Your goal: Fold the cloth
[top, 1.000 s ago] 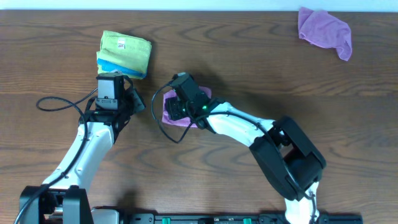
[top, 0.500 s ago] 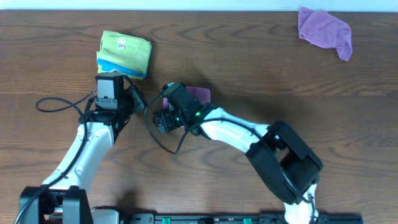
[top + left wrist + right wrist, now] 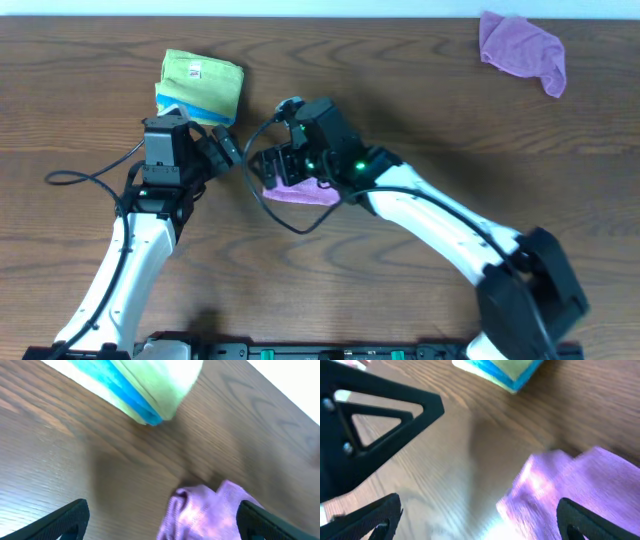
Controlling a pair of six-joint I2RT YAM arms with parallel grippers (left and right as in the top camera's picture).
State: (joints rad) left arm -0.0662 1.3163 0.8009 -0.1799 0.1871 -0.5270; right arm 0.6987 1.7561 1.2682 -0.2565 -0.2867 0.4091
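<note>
The cloth [image 3: 302,191] is a small purple square lying folded on the wooden table near the middle. My right gripper [image 3: 263,167] hovers over its left edge, open, with nothing between its fingers. In the right wrist view the cloth [image 3: 580,487] lies below the right gripper [image 3: 480,521], toward its right finger. My left gripper [image 3: 228,149] is open too, just left of the right one, and points at the cloth. The left wrist view shows the cloth [image 3: 212,510] under the empty left gripper [image 3: 165,521].
A folded green-yellow cloth on a blue one [image 3: 200,87] lies at the back left, close behind the left gripper. A crumpled purple cloth [image 3: 522,48] sits at the far right corner. The left gripper's black frame [image 3: 370,415] fills the right wrist view's left side.
Both grippers have opened. The right gripper has let go of the purple cloth and lifted off it, and the left gripper has risen slightly.
</note>
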